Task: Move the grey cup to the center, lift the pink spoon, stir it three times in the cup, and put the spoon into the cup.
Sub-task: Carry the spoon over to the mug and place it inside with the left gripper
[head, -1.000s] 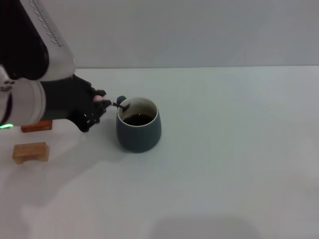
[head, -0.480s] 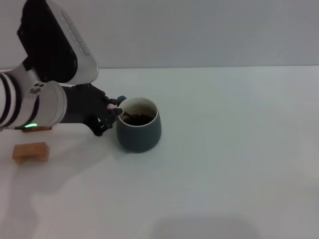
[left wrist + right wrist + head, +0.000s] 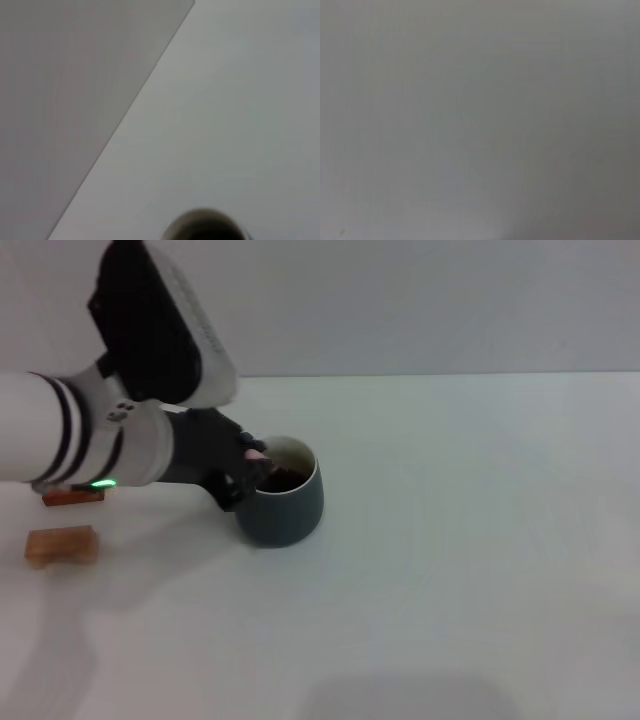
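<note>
Head view: left gripper (image 3: 250, 468) sits at near-left rim of grey cup (image 3: 283, 502), clenched on pink spoon (image 3: 256, 455), w/ bowl end prob. dipped in the dark liquid for stirring. Cup stands mid-table. Right arm not in view.

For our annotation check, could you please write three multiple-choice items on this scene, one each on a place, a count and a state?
1. Where is the left gripper?
A. at the grey cup's rim
B. beside the wooden blocks
C. at the table's right edge

2. How many brown wooden blocks lie on the table?
A. none
B. two
C. four

3. What is inside the grey cup?
A. nothing
B. white powder
C. dark liquid

Answers:
1. A: in the head view the black fingers hang over the cup's left rim.
2. B: one block and another, partly hidden behind the arm.
3. C: a dark surface shows below the pale rim.
</note>
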Tool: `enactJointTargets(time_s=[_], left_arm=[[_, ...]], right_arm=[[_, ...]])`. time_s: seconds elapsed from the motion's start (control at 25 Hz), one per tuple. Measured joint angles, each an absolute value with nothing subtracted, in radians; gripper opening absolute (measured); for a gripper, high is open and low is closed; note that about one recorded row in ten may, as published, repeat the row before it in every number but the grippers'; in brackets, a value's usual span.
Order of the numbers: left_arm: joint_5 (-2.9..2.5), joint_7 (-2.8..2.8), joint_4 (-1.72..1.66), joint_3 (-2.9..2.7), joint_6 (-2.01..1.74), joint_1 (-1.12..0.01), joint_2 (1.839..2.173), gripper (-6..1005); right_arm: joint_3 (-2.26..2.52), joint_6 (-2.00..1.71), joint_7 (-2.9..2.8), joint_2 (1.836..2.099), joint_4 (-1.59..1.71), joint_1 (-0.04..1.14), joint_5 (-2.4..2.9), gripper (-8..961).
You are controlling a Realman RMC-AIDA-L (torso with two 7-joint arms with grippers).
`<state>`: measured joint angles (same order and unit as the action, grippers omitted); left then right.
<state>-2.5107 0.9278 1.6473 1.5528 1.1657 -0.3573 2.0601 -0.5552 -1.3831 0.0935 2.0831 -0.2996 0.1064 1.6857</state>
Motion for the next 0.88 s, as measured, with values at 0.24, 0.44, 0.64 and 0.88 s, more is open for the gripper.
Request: enactJointTargets(time_s=[0.24, 0.44, 0.64, 0.88], left_arm=[[-2.51, 0.922, 1.678, 1.498, 1.168, -0.353, 2.062, 144], [-2.518, 0.918, 1.715, 1.506, 1.18, -0.315, 2.06, 145], [-2.562, 0.914, 1.722, 1.524, 1.186, -0.291, 2.058, 146], [-2.578, 0.913, 1.713, 1.536, 1.171, -0.291, 2.06, 147]], right_arm=[[-0.548, -1.381, 0.094, 2.083, -0.297, 0.114, 1.686, 0], [-0.546, -1.378, 0.094, 2.083, -0.295, 0.117, 1.686, 0], [-0.544, -1.378, 0.094, 2.082, -0.295, 0.118, 1.686, -1], [-0.543, -1.377, 0.094, 2.082, -0.297, 0.117, 1.689, -1]])
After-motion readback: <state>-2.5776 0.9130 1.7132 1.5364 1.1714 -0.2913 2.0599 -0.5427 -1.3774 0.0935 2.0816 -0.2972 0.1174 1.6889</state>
